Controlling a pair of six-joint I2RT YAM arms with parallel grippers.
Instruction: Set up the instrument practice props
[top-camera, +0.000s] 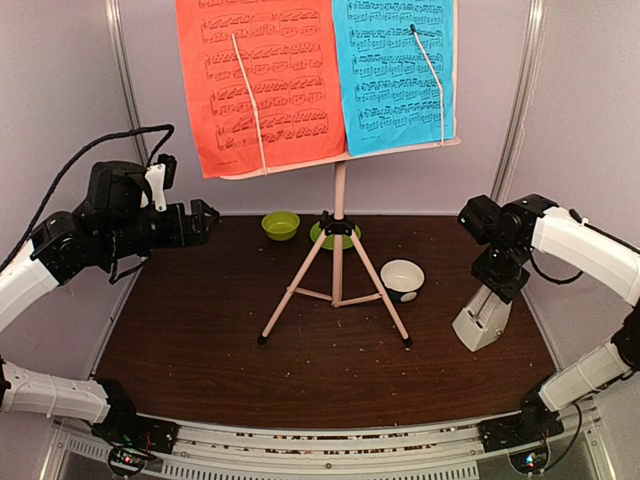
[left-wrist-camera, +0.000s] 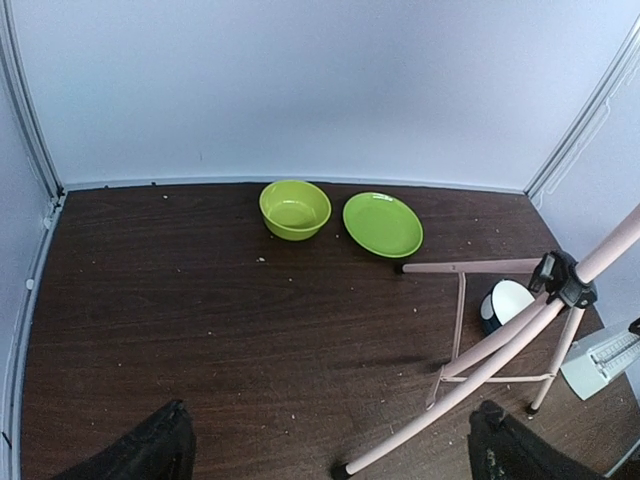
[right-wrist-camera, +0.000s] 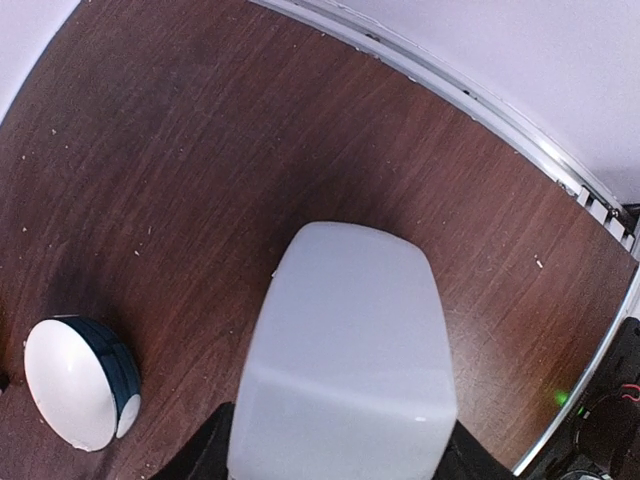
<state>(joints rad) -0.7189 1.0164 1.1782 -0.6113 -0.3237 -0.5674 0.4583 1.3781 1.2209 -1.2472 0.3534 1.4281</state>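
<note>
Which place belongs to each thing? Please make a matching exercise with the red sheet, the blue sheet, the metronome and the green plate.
1 red sheet
2 blue sheet
3 metronome
4 green plate

a beside the green bowl
b left on the music stand
c on the table, far right
d right on the music stand

Pairs: 1-b, 2-d, 3-c, 4-a

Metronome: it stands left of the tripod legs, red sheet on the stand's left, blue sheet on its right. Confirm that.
Wrong side. The top external view shows the metronome right of the music stand and its legs. The red sheet left, blue sheet right: correct.
</note>
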